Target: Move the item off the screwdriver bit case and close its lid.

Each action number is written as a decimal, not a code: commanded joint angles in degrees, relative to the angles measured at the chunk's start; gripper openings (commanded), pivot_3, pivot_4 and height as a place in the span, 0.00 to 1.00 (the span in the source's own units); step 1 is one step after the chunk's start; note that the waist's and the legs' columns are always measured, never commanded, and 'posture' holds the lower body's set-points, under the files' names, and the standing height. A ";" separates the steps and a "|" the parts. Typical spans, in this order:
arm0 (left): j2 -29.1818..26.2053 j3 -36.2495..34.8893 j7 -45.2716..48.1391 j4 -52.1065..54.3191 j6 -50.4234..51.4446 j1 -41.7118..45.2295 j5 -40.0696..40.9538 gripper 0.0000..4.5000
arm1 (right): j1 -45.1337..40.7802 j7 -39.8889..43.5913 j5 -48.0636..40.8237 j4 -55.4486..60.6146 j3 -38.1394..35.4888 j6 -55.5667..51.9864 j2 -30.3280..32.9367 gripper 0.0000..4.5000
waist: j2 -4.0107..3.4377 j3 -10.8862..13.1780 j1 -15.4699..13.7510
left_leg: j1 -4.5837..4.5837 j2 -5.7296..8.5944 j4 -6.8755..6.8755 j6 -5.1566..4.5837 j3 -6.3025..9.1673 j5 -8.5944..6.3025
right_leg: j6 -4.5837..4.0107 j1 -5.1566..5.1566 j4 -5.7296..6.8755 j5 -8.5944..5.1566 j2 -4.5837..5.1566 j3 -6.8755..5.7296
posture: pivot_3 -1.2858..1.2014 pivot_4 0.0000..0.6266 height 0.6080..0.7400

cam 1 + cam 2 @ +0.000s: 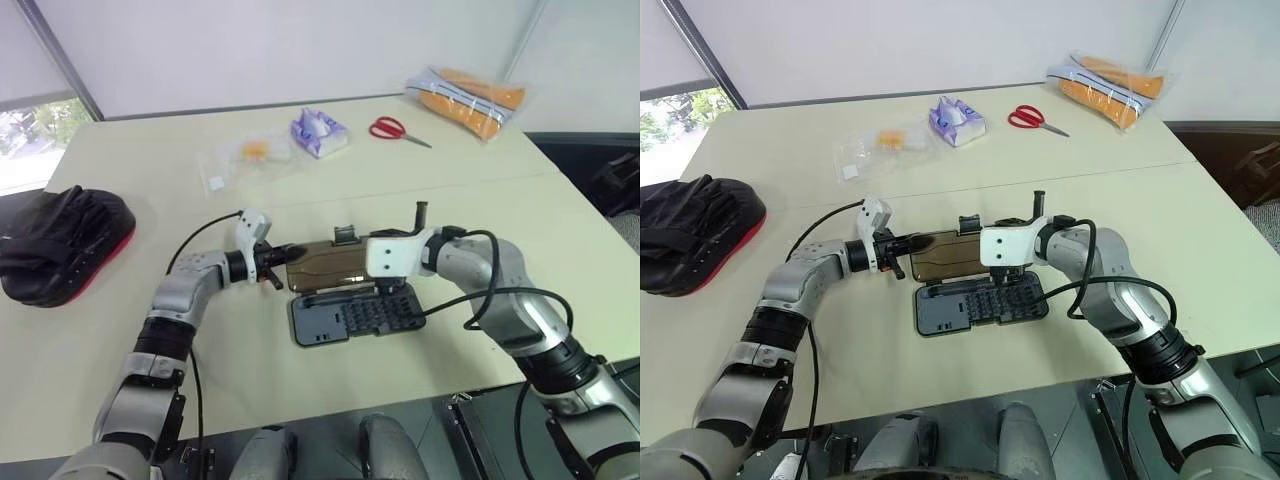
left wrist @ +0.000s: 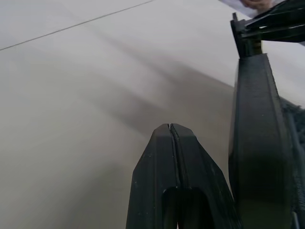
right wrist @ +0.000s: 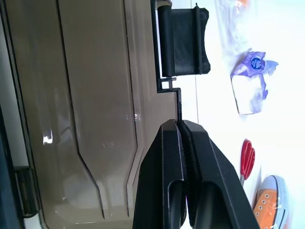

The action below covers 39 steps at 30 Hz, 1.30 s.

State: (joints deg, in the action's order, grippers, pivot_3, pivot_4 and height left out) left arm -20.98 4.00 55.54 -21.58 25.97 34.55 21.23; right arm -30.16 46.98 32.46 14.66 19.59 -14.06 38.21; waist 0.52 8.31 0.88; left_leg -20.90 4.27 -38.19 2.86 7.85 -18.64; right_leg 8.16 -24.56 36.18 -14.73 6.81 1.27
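Observation:
The screwdriver bit case (image 1: 355,315) lies open on the table, rows of bits showing in its dark grey tray. Its smoky brown lid (image 1: 325,265) stands raised and tilted over the tray's far edge, black latch tab (image 3: 183,43) on the upper rim. My right gripper (image 3: 180,123) is shut, tips at that rim just beside the tab. My left gripper (image 1: 283,254) is shut too, its tips right by the lid's left end (image 2: 257,119). Nothing lies on the tray or lid. I cannot tell which object on the table is the item.
A black padded mitt (image 1: 60,240) sits at the far left. Along the back are a clear plastic bag (image 1: 245,155), a purple tissue pack (image 1: 320,132), red scissors (image 1: 390,128) and a bag of orange shoes (image 1: 470,100). The table's front edge is close below the case.

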 commanded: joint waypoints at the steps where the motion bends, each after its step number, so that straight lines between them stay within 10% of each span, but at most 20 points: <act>1: 0.14 0.90 2.17 1.03 0.18 1.35 -0.12 0.00 | -0.47 -0.67 -0.03 2.60 -2.26 -0.80 -0.31 0.01 | 0.00 0.00 -0.02 | 0.00 0.00 0.00 0.00 0.00 0.00 | 0.00 0.00 0.00 0.00 0.00 0.00 | 0.52 0.24 1.00; 3: 0.13 0.96 2.37 0.92 0.18 1.33 -0.34 0.00 | -0.43 -0.54 -0.09 2.87 -2.22 -1.03 -0.18 0.01 | 0.00 0.00 -0.04 | 0.00 0.00 -0.01 0.00 0.00 0.00 | 0.00 0.00 0.00 0.00 0.00 0.00 | 0.52 0.24 1.00; 12: 0.47 1.35 2.93 0.65 -0.23 1.30 -0.84 0.00 | -0.94 6.97 -2.97 7.21 -4.48 -8.36 2.11 0.96 | 0.00 0.00 -0.08 | -0.01 0.01 -0.02 0.00 0.00 0.00 | 0.00 0.00 0.00 0.00 0.00 0.00 | 0.52 0.24 1.00; 23: -0.89 3.48 10.61 4.76 2.63 4.07 0.90 0.00 | -1.44 20.54 -17.05 17.29 -15.47 -29.65 11.82 0.96 | -0.01 0.05 -0.19 | -0.17 0.01 -0.06 -0.01 0.07 0.00 | 0.00 -0.02 -0.04 0.00 0.01 -0.11 | 0.52 0.24 1.00; 39: -1.14 17.22 23.97 8.41 1.47 3.09 -2.38 0.00 | 14.05 14.45 -22.45 24.21 -26.61 -40.67 22.03 0.96 | -0.04 0.08 -0.30 | -0.29 0.02 -0.11 -0.02 -0.05 0.00 | 0.00 -0.07 -0.02 0.00 0.03 -0.15 | 0.52 0.24 1.00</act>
State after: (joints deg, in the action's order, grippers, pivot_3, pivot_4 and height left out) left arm -22.30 20.28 78.76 -13.80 28.84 37.88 19.59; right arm -15.97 62.37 10.87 36.46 -4.82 -54.33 59.26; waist 0.49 8.39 0.58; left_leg -21.19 4.29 -38.30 2.84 7.80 -18.64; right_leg 8.17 -24.63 36.16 -14.73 6.83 1.12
